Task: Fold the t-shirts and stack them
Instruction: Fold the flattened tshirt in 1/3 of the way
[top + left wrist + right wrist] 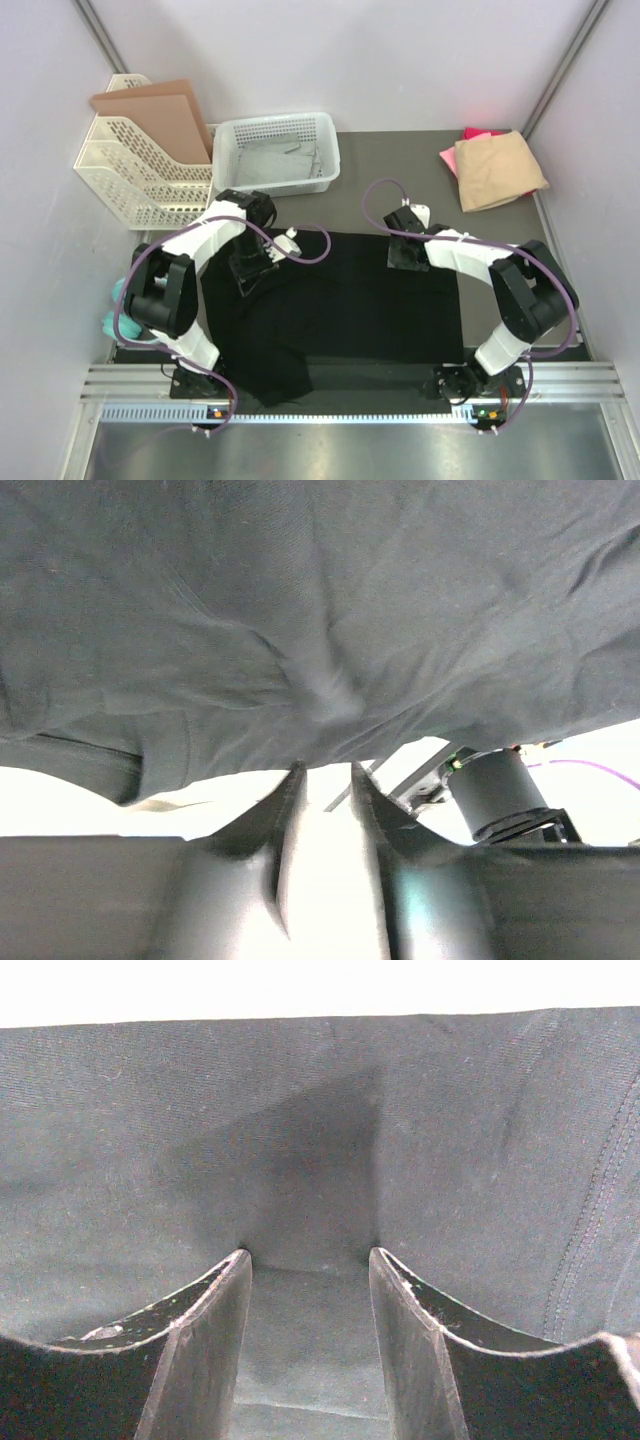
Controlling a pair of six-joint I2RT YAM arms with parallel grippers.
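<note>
1. The black t-shirt (340, 310) lies spread over the middle of the table (400, 160). Its 6 o'clock edge spills off the near side. It is flat towards 3 o'clock and rumpled towards 8 o'clock, so we judge the folding has barely begun.
2. The left gripper (250, 268) sits at the shirt's 10 o'clock corner. In its wrist view the fingers (285, 810) stand slightly parted with daylight between them and no cloth pinched. The fabric hangs just past the tips.
3. The right gripper (405, 252) is at the shirt's 1 o'clock edge. Its jaws are spread, with the tips resting on the cloth and nothing gripped. We read this as pinning or lining up on the hem.
4. Both grippers are on the far edge, which suggests the next grasp will be along that line to draw the shirt over itself.
5. At 2 o'clock on the table the tan t-shirt (500, 170) lies folded on the pink t-shirt (478, 134). We take this as the pile the black shirt will join.
6. At 12 o'clock stands the mesh basket (275, 120).
7. At 10 o'clock the cardboard sheets (160, 115) lean in a white rack (130, 175), out of the working area.
</note>
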